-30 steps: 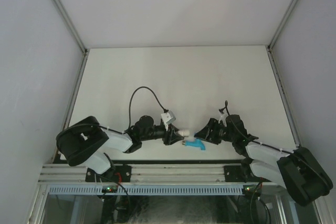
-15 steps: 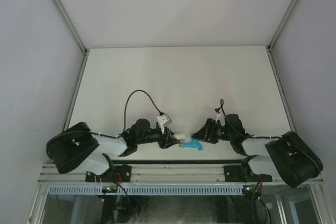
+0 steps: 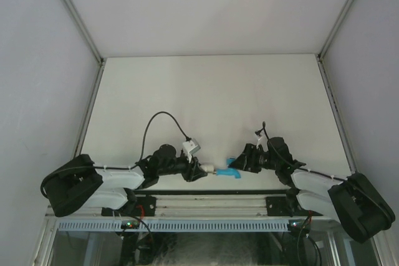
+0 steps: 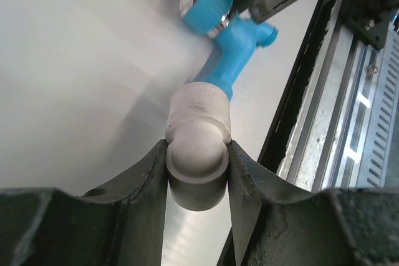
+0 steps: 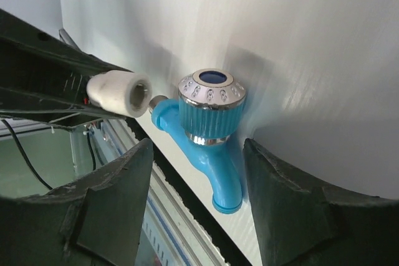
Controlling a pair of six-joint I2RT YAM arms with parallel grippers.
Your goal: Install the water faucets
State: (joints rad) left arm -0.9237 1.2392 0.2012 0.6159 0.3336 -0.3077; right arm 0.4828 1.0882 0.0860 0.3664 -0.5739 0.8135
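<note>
— What is seen of the setting?
— A flat white bench (image 3: pixel 206 91) is shown, closed in by pale walls (image 3: pixel 37 60), with a ribbed aluminium rail (image 3: pixel 212 204) along the near edge.

— Where is the tap found?
— The small bright blue plastic water faucet (image 5: pixel 209 123) is seen low over the bench's near edge, between the two arms. Its ribbed top handle is turned toward the right wrist camera.

— How is the right pincer (image 5: pixel 198 144) set?
— Its fingers are spread wide, one on each side of the faucet, and a gap is seen on both sides.

— And the left pincer (image 4: pixel 196 151)?
— It is clamped on a short white-grey cylindrical pipe fitting (image 4: pixel 198 116). The fitting's open mouth is held just beside the faucet's inlet end; whether they touch cannot be told.
</note>
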